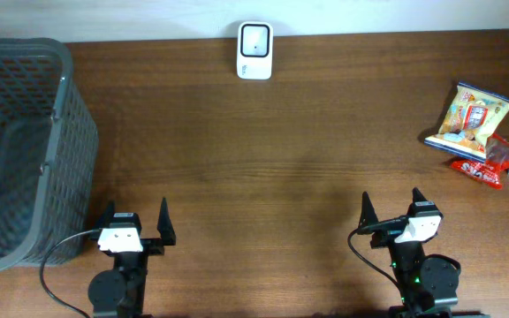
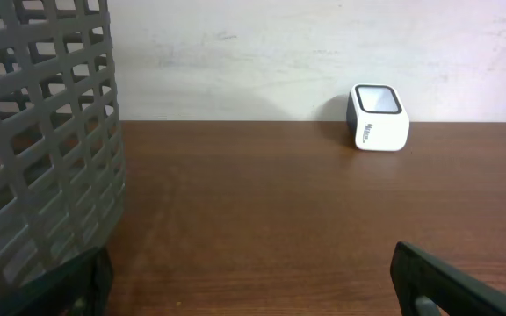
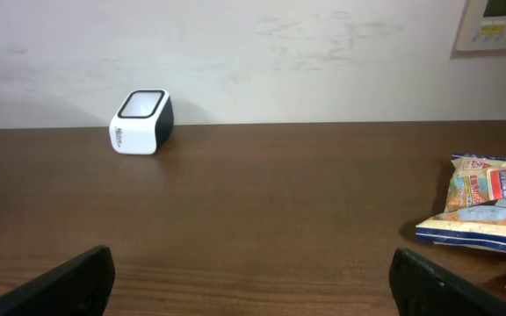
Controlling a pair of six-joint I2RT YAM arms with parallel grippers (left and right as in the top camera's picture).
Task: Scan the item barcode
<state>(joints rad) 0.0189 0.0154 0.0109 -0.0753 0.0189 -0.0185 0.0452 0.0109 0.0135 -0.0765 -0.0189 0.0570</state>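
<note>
Snacks (image 1: pixel 472 117) — right edge; scanner (image 1: pixel 255 50) far.

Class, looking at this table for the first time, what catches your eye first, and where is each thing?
A white barcode scanner stands alone at the far edge of the table, near the middle. A large grey mesh basket fills the left side, and colourful snack packets lie clustered at the far right.

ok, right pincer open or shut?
Open: the right pincer has its fingers wide apart at the wrist view's bottom corners, with only table showing between them. Nothing is held.
</note>
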